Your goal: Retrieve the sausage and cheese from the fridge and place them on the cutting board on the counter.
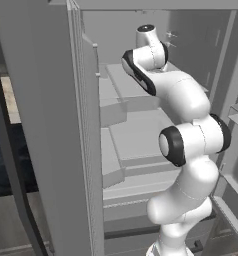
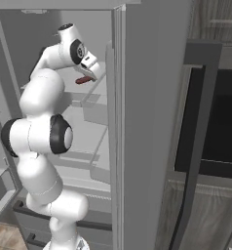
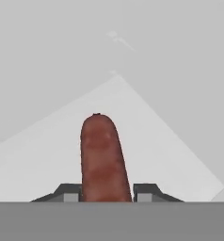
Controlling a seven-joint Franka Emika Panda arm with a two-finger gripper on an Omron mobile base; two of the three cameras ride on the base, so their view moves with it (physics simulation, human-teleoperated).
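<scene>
Claw (image 3: 107, 192) narrow, clamped on the sausage (image 3: 103, 157) inside the open fridge (image 2: 142, 97); the sausage sits between the fingertips (image 3: 69, 192), projecting beyond them over a shelf.

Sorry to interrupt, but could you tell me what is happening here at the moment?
The robot arm is reaching into the open fridge, up at an upper shelf. Its gripper has its jaws closed on the sausage, which sticks out between the fingertips. In the right base view the sausage shows as a small red shape at the hand, above the shelf. It has not yet been brought out of the fridge.
</scene>
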